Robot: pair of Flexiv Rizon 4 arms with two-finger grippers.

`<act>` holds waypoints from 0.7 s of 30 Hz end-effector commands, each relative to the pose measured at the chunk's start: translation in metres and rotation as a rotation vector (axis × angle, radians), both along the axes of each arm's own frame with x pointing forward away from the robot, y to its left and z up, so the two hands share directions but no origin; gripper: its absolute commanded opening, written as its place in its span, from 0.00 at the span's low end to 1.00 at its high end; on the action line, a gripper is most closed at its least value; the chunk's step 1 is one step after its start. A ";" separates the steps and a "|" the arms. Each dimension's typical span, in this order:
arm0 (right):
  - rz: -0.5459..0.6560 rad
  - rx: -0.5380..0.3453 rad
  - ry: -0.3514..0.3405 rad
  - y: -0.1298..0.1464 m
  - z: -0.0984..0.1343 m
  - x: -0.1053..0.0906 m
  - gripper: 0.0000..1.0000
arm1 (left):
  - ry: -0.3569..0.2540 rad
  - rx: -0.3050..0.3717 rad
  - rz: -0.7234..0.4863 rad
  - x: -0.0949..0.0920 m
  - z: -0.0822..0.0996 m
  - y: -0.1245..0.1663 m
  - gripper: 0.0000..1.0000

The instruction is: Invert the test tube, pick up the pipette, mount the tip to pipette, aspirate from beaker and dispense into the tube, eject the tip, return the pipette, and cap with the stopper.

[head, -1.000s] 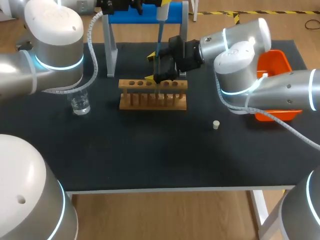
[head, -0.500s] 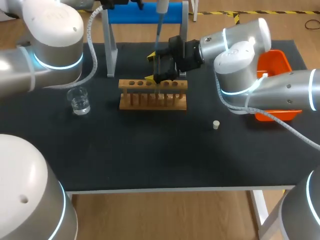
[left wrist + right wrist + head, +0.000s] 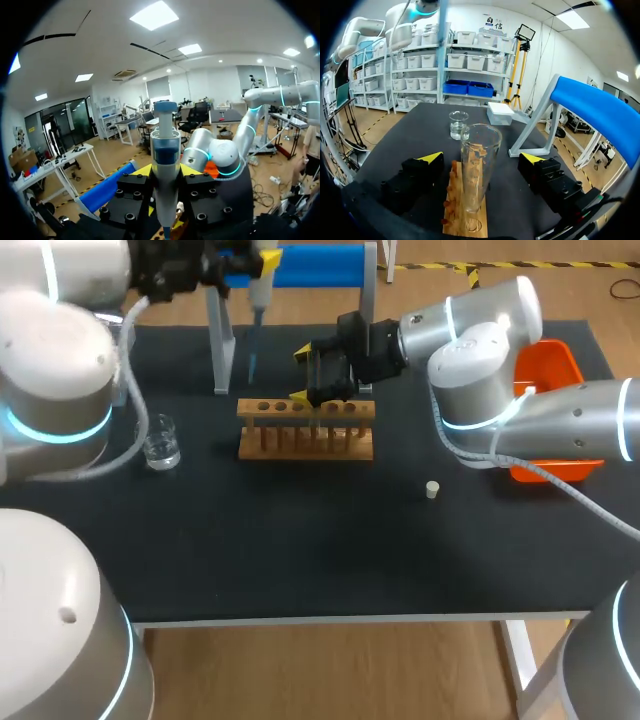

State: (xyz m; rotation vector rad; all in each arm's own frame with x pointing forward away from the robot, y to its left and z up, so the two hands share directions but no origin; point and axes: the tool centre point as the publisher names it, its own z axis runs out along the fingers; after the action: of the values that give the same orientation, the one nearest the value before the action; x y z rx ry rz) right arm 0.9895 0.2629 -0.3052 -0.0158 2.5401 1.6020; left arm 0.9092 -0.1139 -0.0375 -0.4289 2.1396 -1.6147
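Swung away from the rack (image 3: 305,430), the left gripper (image 3: 262,260) holds the pipette (image 3: 257,302) clamped and upright, tip down, just beside the stand (image 3: 220,340) at the worktop's far edge. The test tube (image 3: 479,165) stands racked between the right gripper's (image 3: 301,374) spread fingers.

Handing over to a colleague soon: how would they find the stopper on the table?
Start at the wooden rack mid-table. The stopper sits alone on the black table, right of the rack and nearer the front edge. It is the only small cream plug, touching nothing.
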 end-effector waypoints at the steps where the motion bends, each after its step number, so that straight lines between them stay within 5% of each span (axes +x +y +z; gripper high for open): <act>1: 0.002 -0.004 0.002 0.000 0.001 0.001 1.00 | 0.006 -0.055 -0.006 -0.041 -0.022 0.042 0.00; 3: 0.002 -0.004 0.002 0.000 0.001 0.001 1.00 | 0.022 -0.110 -0.033 -0.048 -0.031 0.041 0.00; 21: 0.002 -0.004 0.002 0.000 0.001 0.001 1.00 | 0.093 -0.140 -0.245 -0.076 -0.073 -0.029 0.00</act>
State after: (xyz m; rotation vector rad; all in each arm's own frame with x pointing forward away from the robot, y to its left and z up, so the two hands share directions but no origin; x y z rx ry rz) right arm 0.9895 0.2629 -0.3053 -0.0157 2.5402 1.6020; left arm 0.8191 -0.1259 -0.1061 -0.3128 2.2274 -1.9092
